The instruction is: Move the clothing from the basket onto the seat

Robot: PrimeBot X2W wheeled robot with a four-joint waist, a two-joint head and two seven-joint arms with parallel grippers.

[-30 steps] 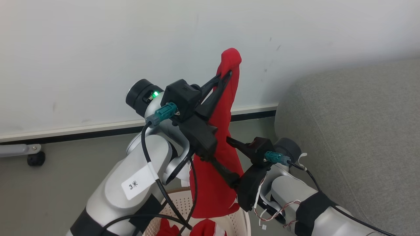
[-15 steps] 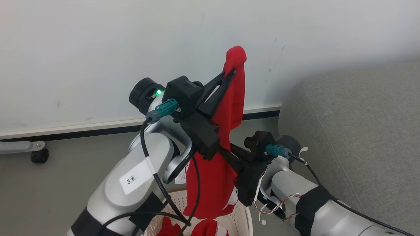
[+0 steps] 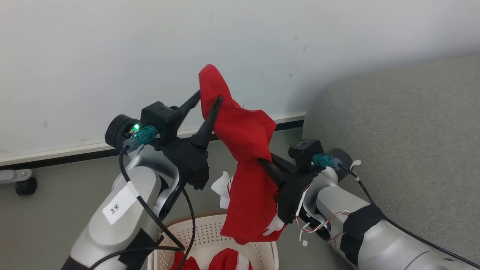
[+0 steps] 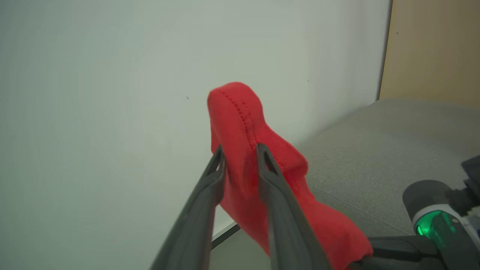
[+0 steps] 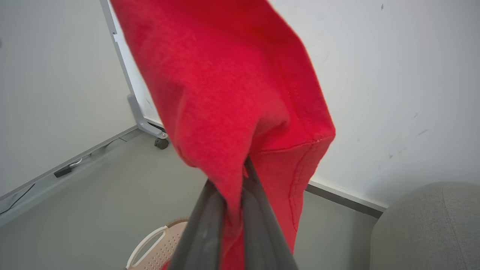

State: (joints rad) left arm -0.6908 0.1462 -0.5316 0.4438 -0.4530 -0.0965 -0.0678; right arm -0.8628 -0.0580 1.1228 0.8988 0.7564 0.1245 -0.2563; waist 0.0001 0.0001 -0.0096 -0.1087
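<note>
The right fingers (image 5: 204, 232) are clenched on a lower fold of a soft bright red fabric garment (image 3: 243, 135), which bunches over their tips. The left fingers (image 4: 208, 187), higher up, stand spread apart with the garment's top hem rising between them, flanked rather than pinched. The garment hangs in the air between the two arms. Its tail, with a white panel, dangles just above a cream-white perforated plastic laundry basket (image 3: 210, 234), where more red clothing (image 3: 225, 262) lies. A large grey woven-fabric sofa (image 3: 393, 131) sits to the robot's right, near the right arm. A pale wall and grey floor lie beyond.

The step in hand looks like a handover to the right arm before the carry to the sofa. To do it well, the left fingers should draw back clear of the hem so nothing snags. The right arm should lift until the hanging tail clears the basket rim and the sofa's rounded edge, then swing right and let go well onto the cushion.
</note>
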